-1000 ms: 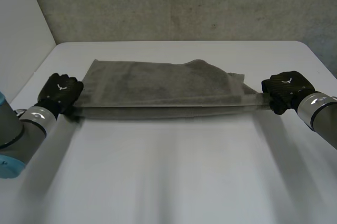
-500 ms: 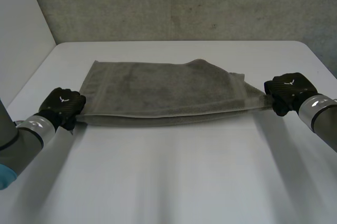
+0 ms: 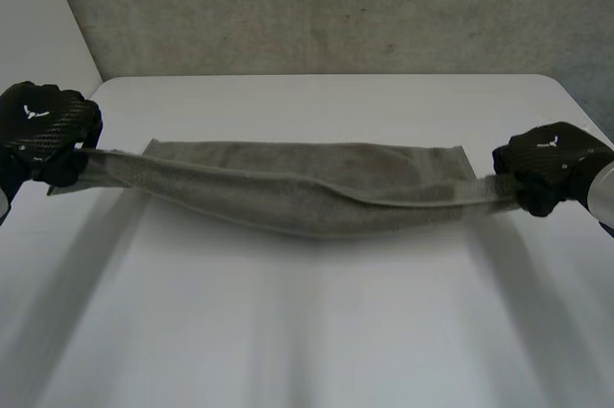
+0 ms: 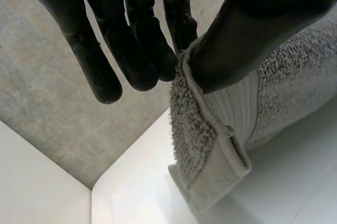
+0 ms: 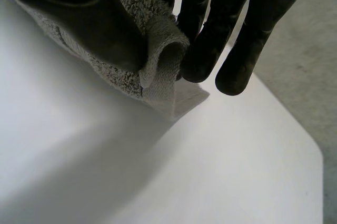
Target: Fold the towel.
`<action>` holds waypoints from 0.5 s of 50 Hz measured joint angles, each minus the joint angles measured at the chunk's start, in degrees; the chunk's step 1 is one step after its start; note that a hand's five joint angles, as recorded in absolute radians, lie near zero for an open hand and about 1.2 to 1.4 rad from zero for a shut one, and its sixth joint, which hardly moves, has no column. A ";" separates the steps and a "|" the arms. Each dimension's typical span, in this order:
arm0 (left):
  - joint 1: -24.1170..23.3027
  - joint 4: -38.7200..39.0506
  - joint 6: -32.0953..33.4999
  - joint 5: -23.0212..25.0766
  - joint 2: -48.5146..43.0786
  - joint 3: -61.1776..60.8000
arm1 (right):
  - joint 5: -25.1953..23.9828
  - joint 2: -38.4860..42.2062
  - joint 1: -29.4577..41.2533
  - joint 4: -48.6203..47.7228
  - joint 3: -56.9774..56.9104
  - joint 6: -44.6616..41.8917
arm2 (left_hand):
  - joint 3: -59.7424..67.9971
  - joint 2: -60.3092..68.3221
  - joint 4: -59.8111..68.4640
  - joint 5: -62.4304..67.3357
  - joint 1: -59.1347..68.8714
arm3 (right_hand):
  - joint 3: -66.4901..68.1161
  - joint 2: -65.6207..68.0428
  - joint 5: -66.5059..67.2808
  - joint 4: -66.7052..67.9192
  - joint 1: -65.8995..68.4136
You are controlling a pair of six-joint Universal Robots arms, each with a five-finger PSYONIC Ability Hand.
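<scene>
White table (image 3: 307, 331) meets a grey concrete wall (image 3: 336, 5) behind. Over the table a grey towel (image 3: 307, 192) stretches between the hands, sagging in the middle. The left hand (image 3: 43, 130) pinches one end between thumb and fingers, and the right hand (image 3: 552, 163) pinches the other end likewise.

The left hand (image 3: 43, 130) is at the far left and the right hand (image 3: 552, 163) at the far right, well apart. Each hand pinches one end of the towel (image 3: 307, 192) between its thumb and nearly straight fingers.

Nubby terry-cloth towel (image 3: 317, 199); smooth matt white table (image 3: 317, 331).
</scene>
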 measured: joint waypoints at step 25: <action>1.27 9.03 -2.96 4.13 -12.02 2.19 | -0.80 7.36 -2.42 5.45 -9.98 -4.47 | 0.01 0.00 0.00 0.02 0.02 | 0.00 0.00 0.00 0.00 0.00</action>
